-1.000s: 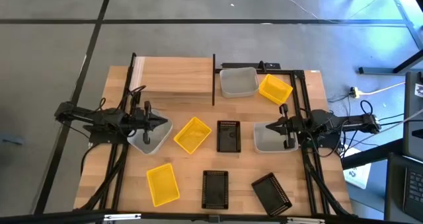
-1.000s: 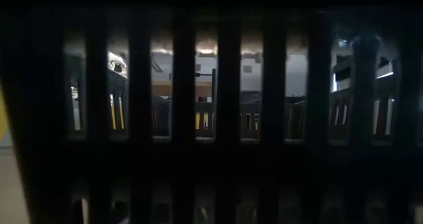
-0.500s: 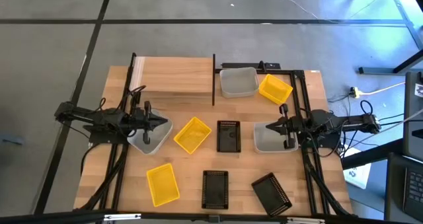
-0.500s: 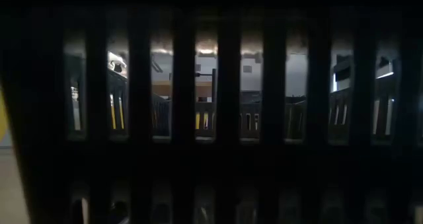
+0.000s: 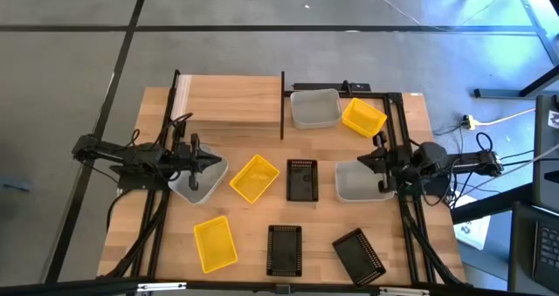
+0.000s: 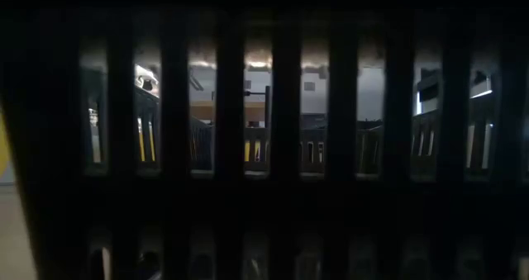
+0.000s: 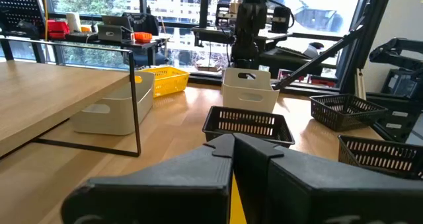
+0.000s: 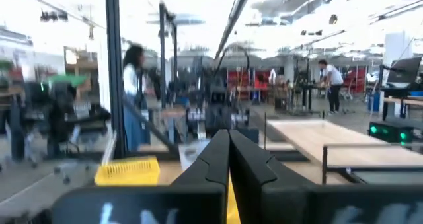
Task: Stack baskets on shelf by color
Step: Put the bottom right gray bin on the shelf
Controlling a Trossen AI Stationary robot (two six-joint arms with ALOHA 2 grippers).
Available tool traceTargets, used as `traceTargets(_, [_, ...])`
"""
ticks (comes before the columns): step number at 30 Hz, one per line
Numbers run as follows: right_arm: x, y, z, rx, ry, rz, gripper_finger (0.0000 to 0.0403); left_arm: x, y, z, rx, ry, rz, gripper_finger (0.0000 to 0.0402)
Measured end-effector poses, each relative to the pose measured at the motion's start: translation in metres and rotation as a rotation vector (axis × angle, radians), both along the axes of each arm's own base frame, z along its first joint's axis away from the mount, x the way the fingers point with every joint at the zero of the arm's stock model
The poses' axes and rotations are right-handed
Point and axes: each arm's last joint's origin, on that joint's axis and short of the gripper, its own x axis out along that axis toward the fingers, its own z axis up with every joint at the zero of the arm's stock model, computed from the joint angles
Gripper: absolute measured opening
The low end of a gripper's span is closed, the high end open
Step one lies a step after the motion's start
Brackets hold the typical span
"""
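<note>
right claw [image 5: 374, 162] — pulled back toward table edge | wrist turned

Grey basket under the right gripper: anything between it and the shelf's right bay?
Partly. From the grey basket, the right bay of the shelf already holds another grey basket and a tilted yellow basket, the latter nearest. No other obstacle shows. The right gripper is shut above the basket.

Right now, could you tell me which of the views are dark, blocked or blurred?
Low view: almost black, a black perforated basket wall fills the lens, with the lit room only through its slots. Right wrist view: smeared, with bright background glare. Left wrist view: sharp, with bright windows. High view: evenly lit and clear.
</note>
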Motion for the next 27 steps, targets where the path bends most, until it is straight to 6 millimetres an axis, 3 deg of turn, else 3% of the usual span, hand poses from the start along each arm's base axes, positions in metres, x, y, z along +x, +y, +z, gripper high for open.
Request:
traceTargets(8, [-0.003,0.0,0.009,0.051,-0.095,0.034,0.0012,0.0,0.0,0.0,0.0,0.0,0.0,0.0])
traceTargets(15, [-0.005,-0.003,0.015,0.089,-0.099,-0.072,0.0006,0.0,0.0,0.0,0.0,0.0,0.0,0.0])
traceTargets(20, [-0.007,-0.006,0.04,0.048,0.007,-0.182,0.0002,0.0,0.0,0.0,0.0,0.0,0.0,0.0])
traceTargets(27, [-0.001,-0.007,0.093,0.029,0.169,-0.256,0.0001,-0.001,0.002,0.005,0.041,-0.032,0.07,0.0])
